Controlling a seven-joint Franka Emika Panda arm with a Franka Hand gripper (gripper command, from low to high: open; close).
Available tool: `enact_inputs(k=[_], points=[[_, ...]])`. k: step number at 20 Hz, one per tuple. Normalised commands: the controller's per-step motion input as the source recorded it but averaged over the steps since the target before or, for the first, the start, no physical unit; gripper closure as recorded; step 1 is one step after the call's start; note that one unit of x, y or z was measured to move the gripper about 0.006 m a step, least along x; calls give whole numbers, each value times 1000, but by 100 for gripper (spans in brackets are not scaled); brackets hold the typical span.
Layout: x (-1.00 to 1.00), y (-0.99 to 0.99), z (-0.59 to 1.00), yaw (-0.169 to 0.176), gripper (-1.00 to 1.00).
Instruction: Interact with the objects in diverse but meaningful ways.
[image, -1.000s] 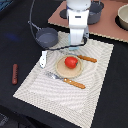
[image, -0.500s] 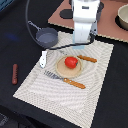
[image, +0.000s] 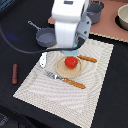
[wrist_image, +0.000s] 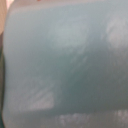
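Observation:
My gripper (image: 74, 48) hangs high over the far edge of the placemat, its fingers hidden by the white arm body. A sliver of the light-blue cup (image: 71, 52) shows right under it. The wrist view is filled by the cup's pale blue wall (wrist_image: 65, 60), very close. The red tomato (image: 72, 62) sits on a small tan plate (image: 62, 70) just in front of the cup. The white shaker (image: 43, 59) lies at the mat's edge on the exterior view's left. The brown sausage (image: 14, 73) lies on the black table. The grey long-handled saucepan (image: 45, 36) and grey pot (image: 95, 7) stand behind.
A fork (image: 64, 79) and a knife (image: 88, 59), both orange-handled, lie on the striped placemat (image: 55, 97) beside the plate. A tan board (image: 107, 25) at the back holds the pot and a pale bowl (image: 123, 17). A black cable (image: 15, 45) loops across the table.
The arm has come up and toward the exterior camera. The tomato, cutlery, shaker and sausage have not moved.

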Motion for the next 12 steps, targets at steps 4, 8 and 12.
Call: enact_inputs(k=[4, 8, 12], points=[[122, -936, -37, 26, 100], [96, -844, -150, 30, 100], [117, -712, -154, 33, 100]])
